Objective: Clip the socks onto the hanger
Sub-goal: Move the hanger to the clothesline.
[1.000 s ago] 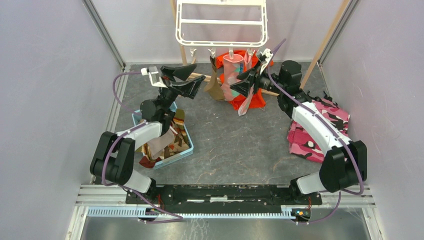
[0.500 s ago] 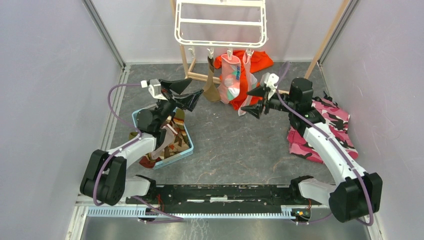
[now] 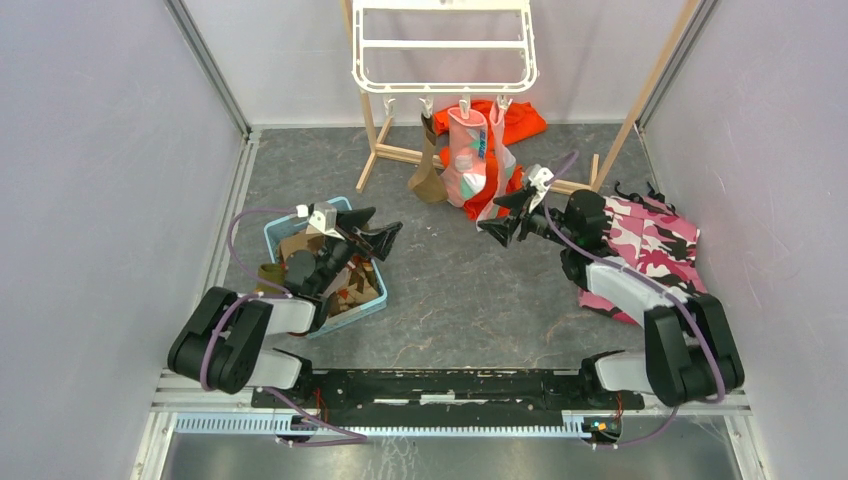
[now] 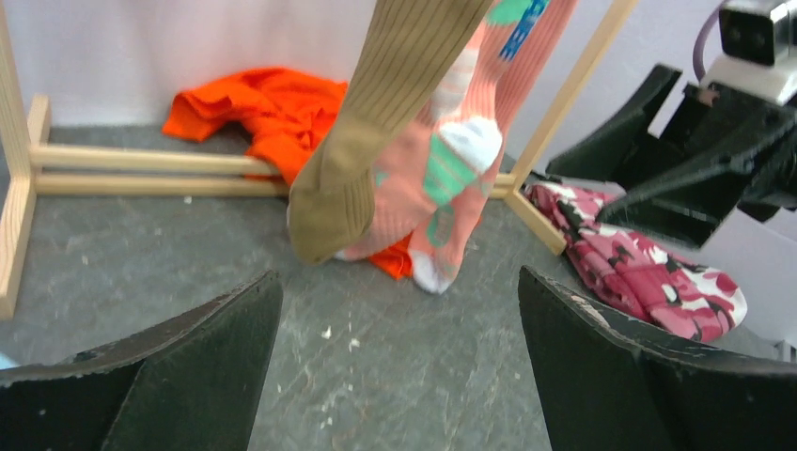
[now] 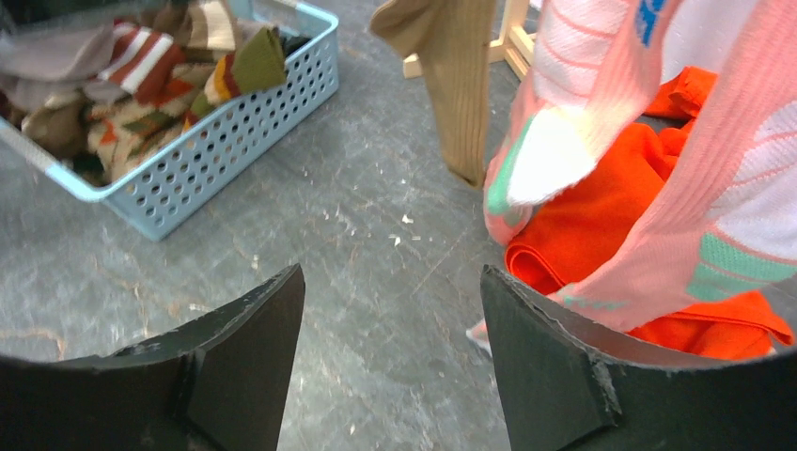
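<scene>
Socks [image 3: 465,150] dangle from the hanger [image 3: 444,43], orange garment [image 3: 520,118] beneath it; left gripper [image 3: 385,226] and right gripper [image 3: 492,215] both gape, empty.

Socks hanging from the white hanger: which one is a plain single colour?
The brown sock, leftmost of the three in the top view. It is one plain colour; the two pink socks beside it carry teal and white patches.

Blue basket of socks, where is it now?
In the top view, the blue basket sits left of centre on the table, beneath the left gripper, with socks inside.
</scene>
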You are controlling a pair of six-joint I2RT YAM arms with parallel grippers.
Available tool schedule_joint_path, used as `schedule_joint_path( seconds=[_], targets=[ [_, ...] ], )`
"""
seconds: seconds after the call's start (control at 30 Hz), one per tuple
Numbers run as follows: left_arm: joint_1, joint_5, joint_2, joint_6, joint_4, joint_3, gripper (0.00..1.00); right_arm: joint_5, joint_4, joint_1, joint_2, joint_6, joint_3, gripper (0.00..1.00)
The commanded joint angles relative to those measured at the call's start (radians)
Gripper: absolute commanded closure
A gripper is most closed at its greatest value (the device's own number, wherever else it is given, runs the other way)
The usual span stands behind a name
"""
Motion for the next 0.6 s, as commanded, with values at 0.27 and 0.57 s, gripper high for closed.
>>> schedule_joint_path(
  seconds=[0.27, 0.57],
  targets=[
    [0.003, 0.022, 0.082, 0.052, 0.330, -0.052, 0.00, 0.194, 0.416, 0.051, 0.257, 0.433, 0.123, 0.30],
    [-0.017, 0.039, 0.070, 0.086, 0.331, -0.060, 0.00, 0.336, 0.219, 0.051, 0.333, 0.372, 0.251, 0.36]
  ],
)
